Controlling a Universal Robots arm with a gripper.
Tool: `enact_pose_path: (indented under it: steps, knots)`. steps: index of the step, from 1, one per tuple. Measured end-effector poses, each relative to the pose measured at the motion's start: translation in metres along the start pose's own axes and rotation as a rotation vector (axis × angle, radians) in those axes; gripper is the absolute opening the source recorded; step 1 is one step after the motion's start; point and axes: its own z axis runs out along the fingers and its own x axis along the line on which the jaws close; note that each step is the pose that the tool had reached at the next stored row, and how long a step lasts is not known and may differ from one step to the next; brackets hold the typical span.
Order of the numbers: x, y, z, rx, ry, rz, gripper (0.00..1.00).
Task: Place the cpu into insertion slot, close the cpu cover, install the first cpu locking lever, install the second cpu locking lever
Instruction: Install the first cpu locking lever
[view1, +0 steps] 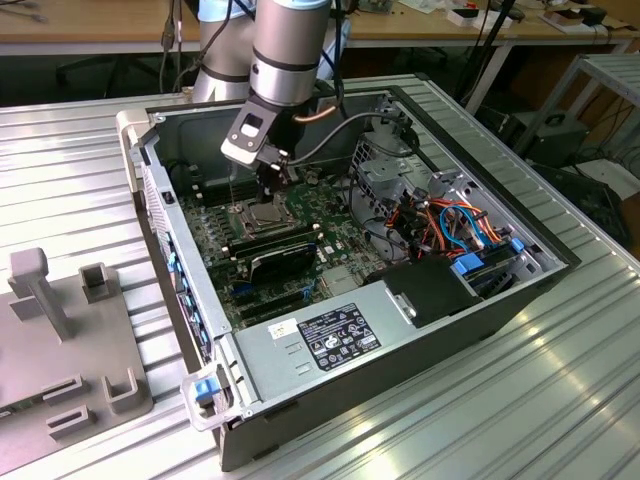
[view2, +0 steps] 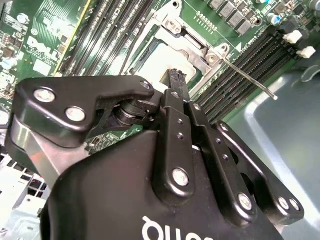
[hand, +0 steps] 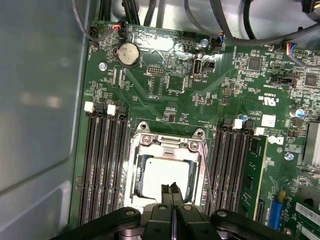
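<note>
holds claw (hand: 172, 190) pinched shut, empty, just above cpu (hand: 162, 172) framed by cpu cover (hand: 167, 144). judging locking lever (view2: 248, 77) thin, stiff, springy; best pressed near free end.

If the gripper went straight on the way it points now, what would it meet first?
Most likely the cpu, bright inside the window of the cover in the first wrist view. The gripper aims near the window's edge, so the cover might come first; depth is unclear.
</note>
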Motion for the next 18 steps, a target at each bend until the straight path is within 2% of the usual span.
enact_pose_path:
  steps: [2, 4, 9, 14, 17, 18]
  knots:
    - [-0.0001, -0.0001, -0.0070, 0.0000, -0.0001, 0.000, 0.11]
    - [-0.0002, -0.0001, -0.0105, 0.0001, -0.0001, -0.001, 0.11]
    - [-0.0002, -0.0001, -0.0129, -0.0005, -0.0003, -0.031, 0.11]
    - [-0.0003, -0.0002, -0.0130, -0.0020, -0.0018, -0.135, 0.11]
    - [-0.0003, 0.0002, -0.0129, -0.0043, -0.0028, -0.250, 0.11]
    - [-0.0003, 0.0005, -0.0130, -0.0046, -0.0027, -0.264, 0.11]
